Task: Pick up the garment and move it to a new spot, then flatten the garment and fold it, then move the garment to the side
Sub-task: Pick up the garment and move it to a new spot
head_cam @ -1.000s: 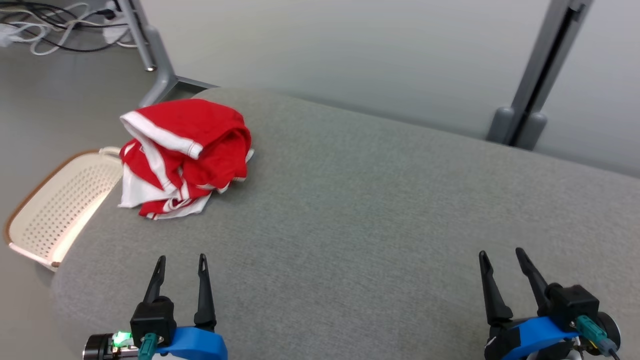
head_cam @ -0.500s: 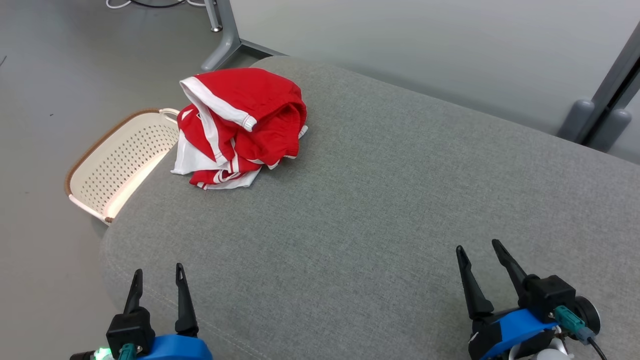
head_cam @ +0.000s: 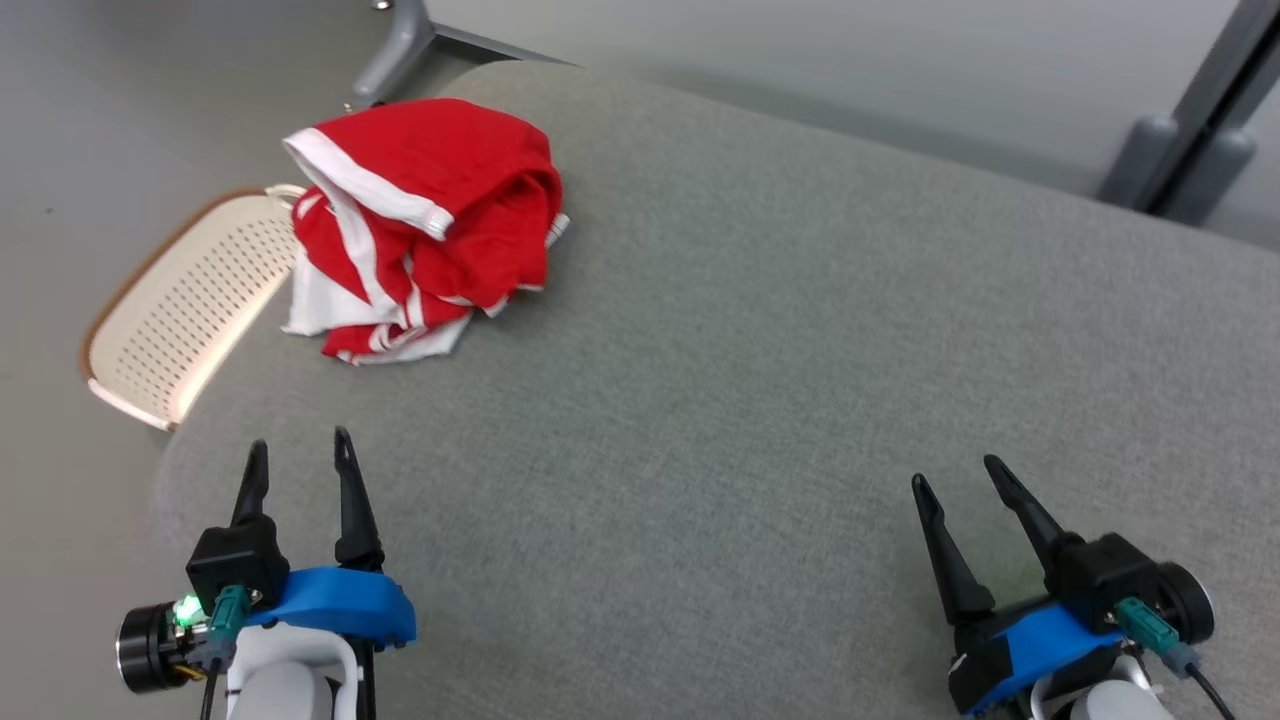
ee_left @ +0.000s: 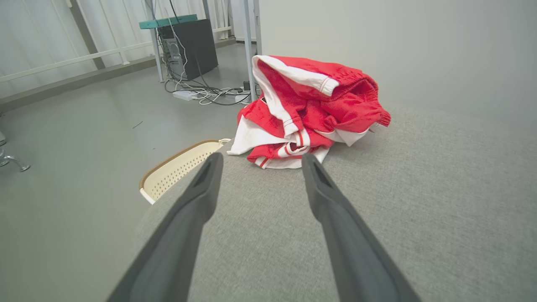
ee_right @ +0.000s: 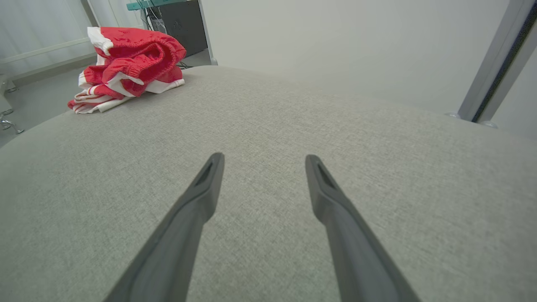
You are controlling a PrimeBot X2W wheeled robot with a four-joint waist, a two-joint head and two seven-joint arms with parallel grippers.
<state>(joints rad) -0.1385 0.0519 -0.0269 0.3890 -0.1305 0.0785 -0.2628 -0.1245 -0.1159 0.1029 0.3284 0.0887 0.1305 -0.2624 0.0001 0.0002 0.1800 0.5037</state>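
Red-and-white garment [head_cam: 415, 225] lay crumpled just ahead of the left gripper [head_cam: 298, 458], untouched, well off from the right gripper [head_cam: 955, 478]. Both grippers hovered spread wide and empty over the grey cushion [head_cam: 750, 350]; picking up, flattening, folding and moving aside all remained.

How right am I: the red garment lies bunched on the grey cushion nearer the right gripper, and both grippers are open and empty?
Not quite. The garment lies nearer the left gripper, as the head view shows; the right gripper is far across the cushion. The rest holds: it is bunched on the grey cushion, and both grippers are open and empty.
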